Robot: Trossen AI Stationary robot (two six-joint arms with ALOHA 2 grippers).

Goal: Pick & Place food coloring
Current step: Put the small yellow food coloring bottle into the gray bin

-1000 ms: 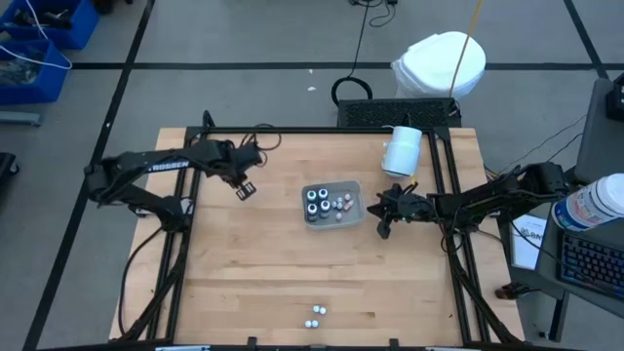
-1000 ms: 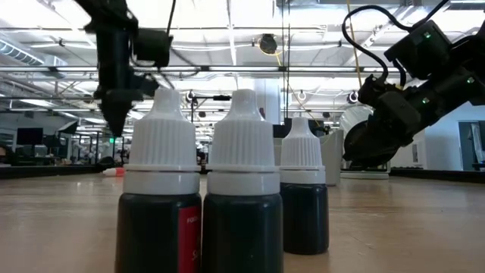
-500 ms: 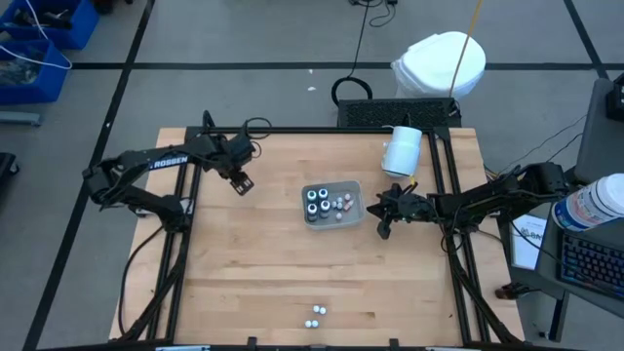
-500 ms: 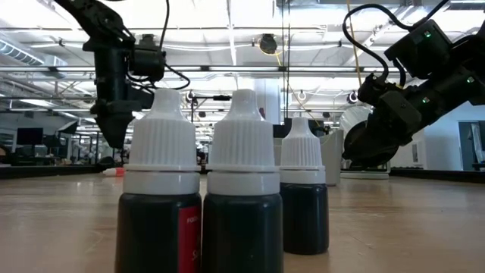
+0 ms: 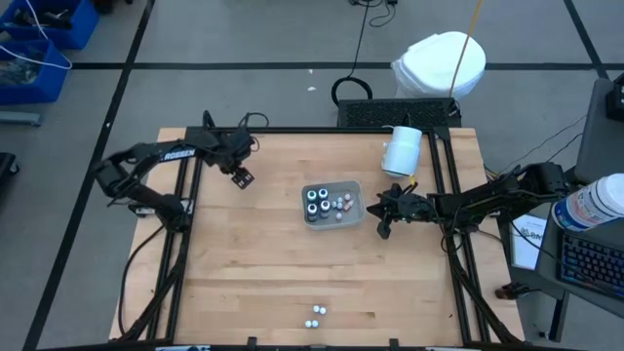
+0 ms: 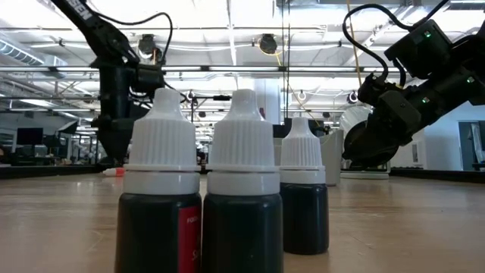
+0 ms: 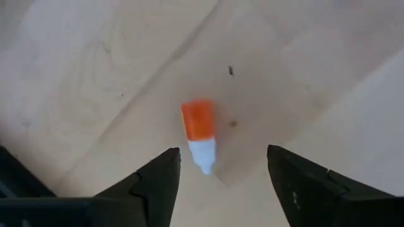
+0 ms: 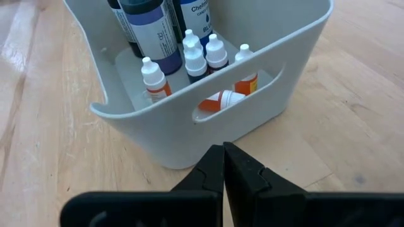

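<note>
A small orange food coloring bottle with a white tip lies on its side on the bare wood at the table's far left. My left gripper hovers over it, open and pointing down, one finger on either side and clear of it; in the high view this gripper stands left of the grey tray. The tray holds dark bottles and small white-capped ones. My right gripper is shut, just outside the tray's right wall. Four bottles stand upright at the near edge.
A large white cylinder lies at the far right, behind the tray. The four bottles at the near edge stand close before the low camera. Bare wood lies between the tray and the near edge. Black frame rails run along both sides.
My left gripper has gone toward the table's far left corner and come down lower over the wood, rolling a little, and its fingers have opened wide. The orange bottle has stayed lying where it was.
</note>
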